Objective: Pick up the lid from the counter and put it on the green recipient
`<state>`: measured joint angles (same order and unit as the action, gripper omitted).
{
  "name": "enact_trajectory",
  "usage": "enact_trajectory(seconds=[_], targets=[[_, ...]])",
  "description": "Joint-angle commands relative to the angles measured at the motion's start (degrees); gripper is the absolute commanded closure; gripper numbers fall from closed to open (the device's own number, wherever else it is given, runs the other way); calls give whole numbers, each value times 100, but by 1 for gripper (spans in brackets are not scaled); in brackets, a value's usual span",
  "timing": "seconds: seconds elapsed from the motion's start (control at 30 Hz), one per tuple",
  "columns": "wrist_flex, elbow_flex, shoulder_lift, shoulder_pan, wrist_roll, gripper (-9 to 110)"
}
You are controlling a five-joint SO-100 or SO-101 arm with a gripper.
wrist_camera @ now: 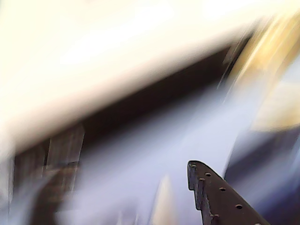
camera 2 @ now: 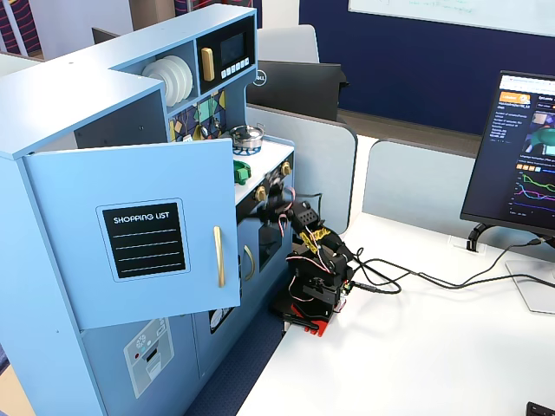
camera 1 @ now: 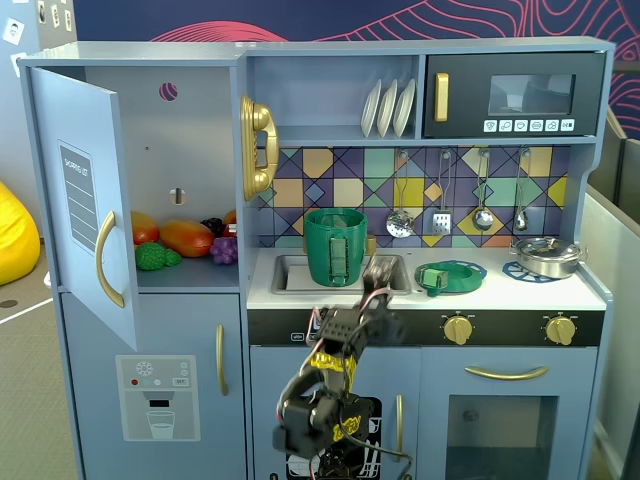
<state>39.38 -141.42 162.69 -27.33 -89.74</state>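
Note:
The green lid (camera 1: 450, 276) lies flat on the white counter to the right of the sink, its strap handle up; a fixed view from the side shows it as a green patch (camera 2: 245, 172). The green recipient (camera 1: 335, 247) stands upright in the sink. My gripper (camera 1: 380, 274) is raised in front of the counter's front edge, between the recipient and the lid, touching neither. The wrist view is heavily blurred. It shows one dark finger (wrist_camera: 211, 197) at lower right with nothing against it. The jaws look apart and empty.
A shiny silver pan (camera 1: 547, 257) sits on the right burner. Gold knobs (camera 1: 458, 329) line the stove front below the counter. The fridge door (camera 1: 85, 200) hangs open at left, with toy fruit (camera 1: 185, 238) inside. The arm's base (camera 2: 312, 303) stands on a white desk with cables.

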Motion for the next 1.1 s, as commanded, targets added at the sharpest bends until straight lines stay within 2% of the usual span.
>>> enact_trajectory(seconds=[0.0,0.13,0.57,1.07], targets=[[-1441,800,-483,-659,0,49],[-2813,439,-624,-879,62,48],[-4781,404,-2285,-993,-62,47],[-4966,1564,-3999,-800,-202,52]])
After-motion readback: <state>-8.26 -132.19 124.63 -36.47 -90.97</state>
